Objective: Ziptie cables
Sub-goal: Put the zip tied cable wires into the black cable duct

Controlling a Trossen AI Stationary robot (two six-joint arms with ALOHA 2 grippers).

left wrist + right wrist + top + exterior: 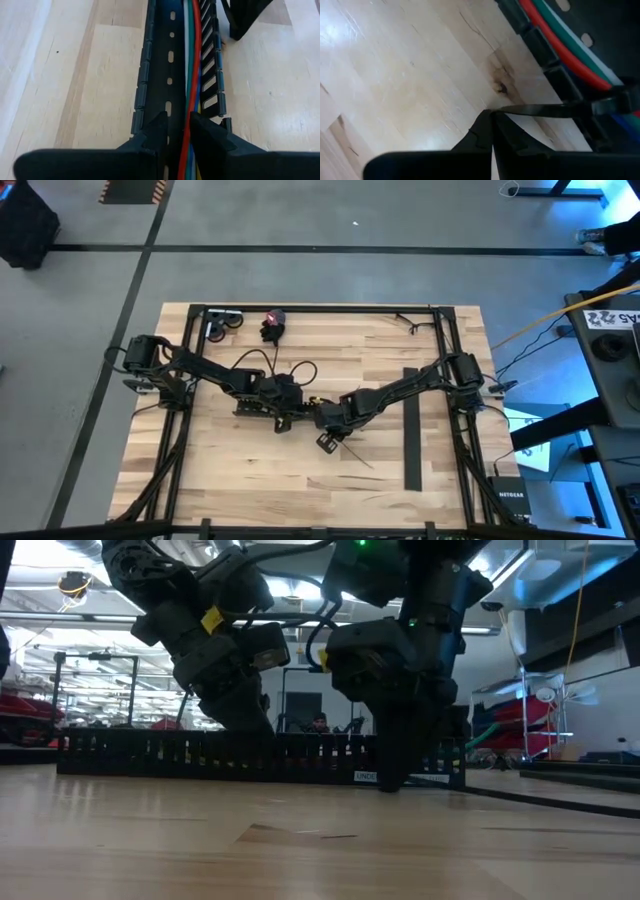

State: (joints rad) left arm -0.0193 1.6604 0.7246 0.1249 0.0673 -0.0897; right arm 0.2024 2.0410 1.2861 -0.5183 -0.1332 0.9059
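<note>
Clearly, my left gripper (179, 131) was nearly closed around the cables (192, 65), with the red, green and white wires passing between its fingers and lying along the black slotted bar (167, 75) near the middle of the table (300, 480). My right gripper (492, 119), just to the right of it, was fully closed, pinching the free tail of a zip-tie (560, 109) that wrapped the bundle. To do this step well, I judged I should keep the left hand steady and pull the tail straight, slowly, so the loop tightened without dragging the bar. The surface was pale wooden planks; behind it the low view showed a large hall with shelves and ceiling lights.
</note>
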